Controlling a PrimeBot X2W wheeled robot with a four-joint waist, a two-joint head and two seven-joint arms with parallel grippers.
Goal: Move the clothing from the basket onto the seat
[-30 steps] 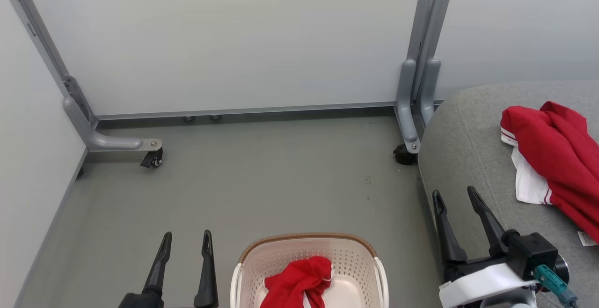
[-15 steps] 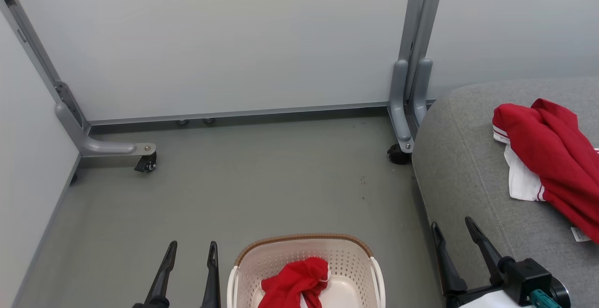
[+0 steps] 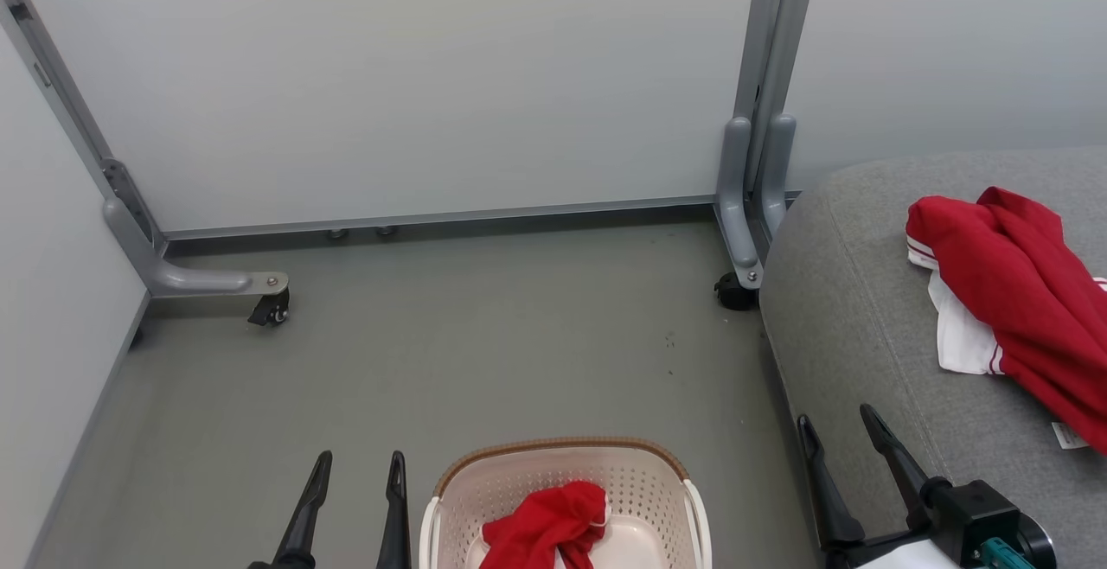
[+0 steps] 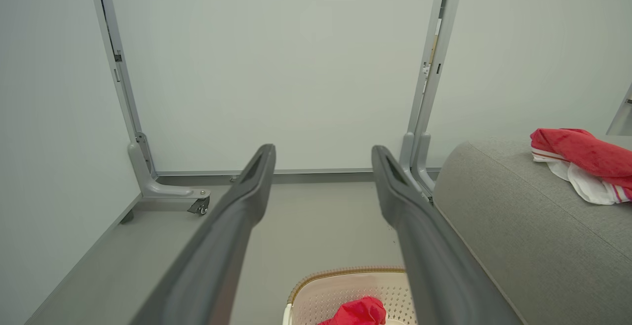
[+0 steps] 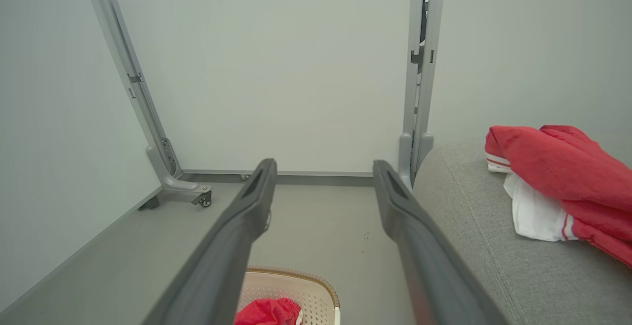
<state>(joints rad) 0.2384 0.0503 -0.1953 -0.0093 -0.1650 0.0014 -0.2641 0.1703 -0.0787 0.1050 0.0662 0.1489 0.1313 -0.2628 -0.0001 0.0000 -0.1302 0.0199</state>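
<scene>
The grey seat [image 3: 865, 318] takes the head view's 3 o'clock side, with one red garment [image 3: 1020, 292] lying on it. The cream basket [image 3: 562, 446] sits on the floor at 6 o'clock, a second red piece [image 3: 540, 530] crumpled inside. That piece looks light, limp and a little slick, so pinching its raised top fold seems best. The left pincer [image 3: 361, 458] at 7 o'clock and the right pincer [image 3: 835, 415] at 5 o'clock both gape wide and empty, fingers pointing toward 12.

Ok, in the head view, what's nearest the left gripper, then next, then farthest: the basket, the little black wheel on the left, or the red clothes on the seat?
From the left gripper:
1. basket, just to its right.
2. black wheel, ahead by the left panel.
3. red clothes, far right on the seat.
</scene>
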